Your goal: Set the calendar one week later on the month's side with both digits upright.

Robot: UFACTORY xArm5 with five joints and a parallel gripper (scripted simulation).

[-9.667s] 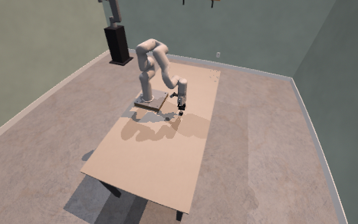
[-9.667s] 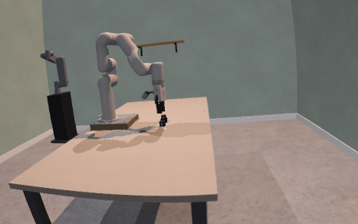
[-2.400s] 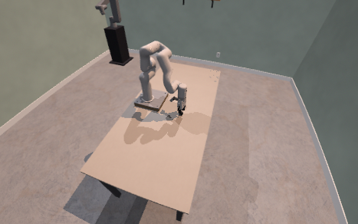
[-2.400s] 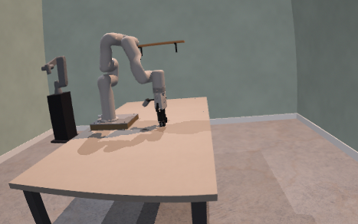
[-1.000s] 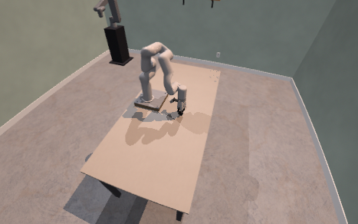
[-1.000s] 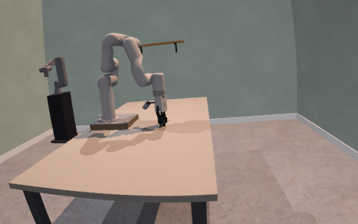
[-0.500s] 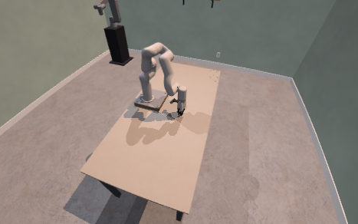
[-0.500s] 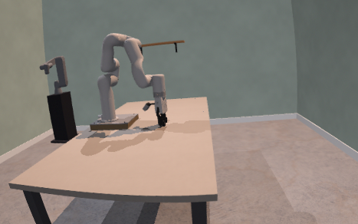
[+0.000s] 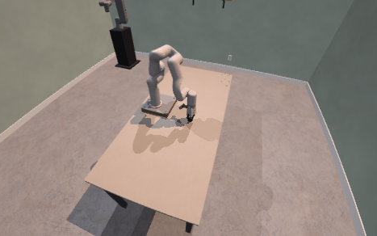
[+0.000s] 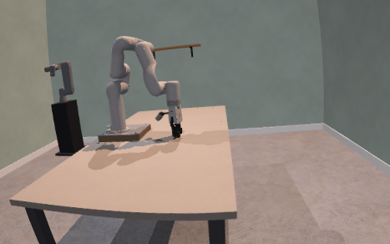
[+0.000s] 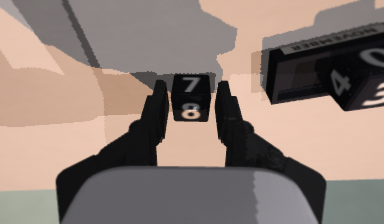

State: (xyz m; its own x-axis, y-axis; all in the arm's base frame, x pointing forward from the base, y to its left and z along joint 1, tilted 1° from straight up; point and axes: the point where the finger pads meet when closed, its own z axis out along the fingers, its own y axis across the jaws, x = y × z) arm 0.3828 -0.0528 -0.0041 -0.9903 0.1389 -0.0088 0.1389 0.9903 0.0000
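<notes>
In the wrist view a small black date cube [image 11: 191, 97] stands on the table, with 8 on its top face and 7 on the face towards me. My gripper [image 11: 192, 93] [image 9: 190, 118] [image 10: 176, 134] is open, low over the table, with one finger on each side of this cube and a thin gap on both sides. The black calendar tray [image 11: 298, 75] lies at the upper right, its month label on the near wall. The second cube [image 11: 365, 80] sits in it and shows 0, 4 and 3. Both cubes and the tray are too small to make out in the top and exterior views.
The arm's base plate [image 9: 158, 108] [image 10: 124, 133] lies on the table [image 9: 161, 170] [image 10: 145, 180] just beside the gripper. A black pedestal [image 9: 123, 46] [image 10: 67, 125] stands on the floor behind the table. A wall shelf [image 10: 176, 48] hangs high at the back.
</notes>
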